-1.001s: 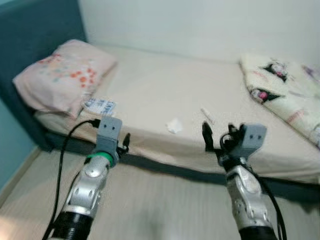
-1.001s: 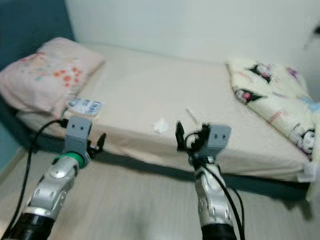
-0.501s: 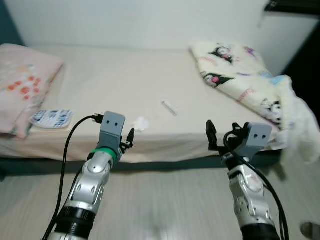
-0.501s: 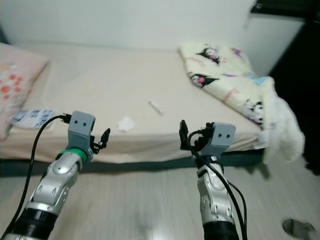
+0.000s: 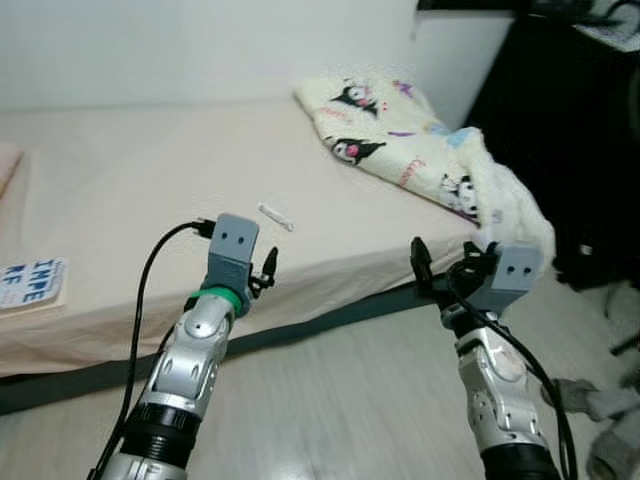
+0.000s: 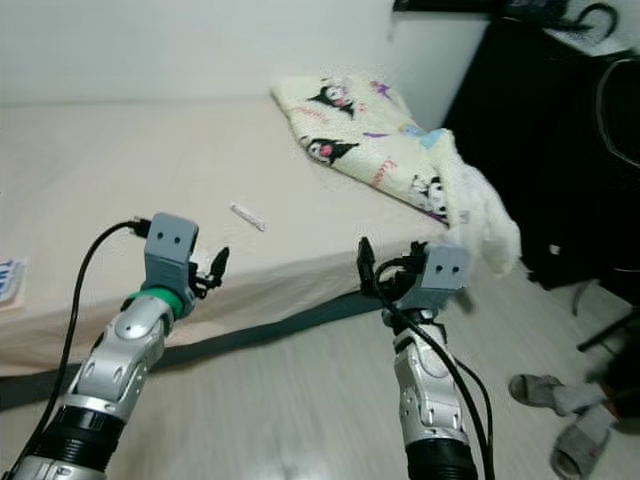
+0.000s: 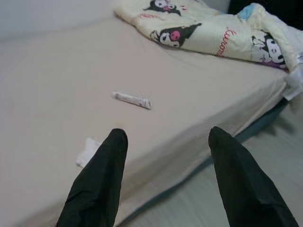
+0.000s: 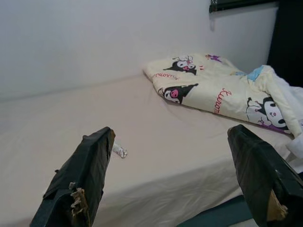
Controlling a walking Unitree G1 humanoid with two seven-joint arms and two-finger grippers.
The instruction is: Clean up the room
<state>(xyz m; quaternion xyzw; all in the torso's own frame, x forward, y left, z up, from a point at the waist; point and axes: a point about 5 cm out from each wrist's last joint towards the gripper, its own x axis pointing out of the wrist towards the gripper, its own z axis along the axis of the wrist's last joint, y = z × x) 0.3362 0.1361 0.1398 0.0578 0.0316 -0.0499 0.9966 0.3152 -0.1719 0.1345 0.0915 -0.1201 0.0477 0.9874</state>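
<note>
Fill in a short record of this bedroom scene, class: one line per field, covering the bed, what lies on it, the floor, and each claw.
bed: beige sheet
blanket: cartoon print, crumpled at the bed's right end, spilling over the edge
wrapper: small, white, mid-bed
tissue: crumpled, near the front edge
slippers: on the floor, right
left claw: open, raised before the bed
right claw: open, raised before the bed

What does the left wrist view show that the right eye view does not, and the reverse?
Left wrist view adds: a crumpled white scrap on the bed, near the open left gripper. Right eye view adds: the right gripper, slippers on the floor, a booklet at the bed's left edge. Shared: bed, cartoon blanket, small white tube, left gripper.
</note>
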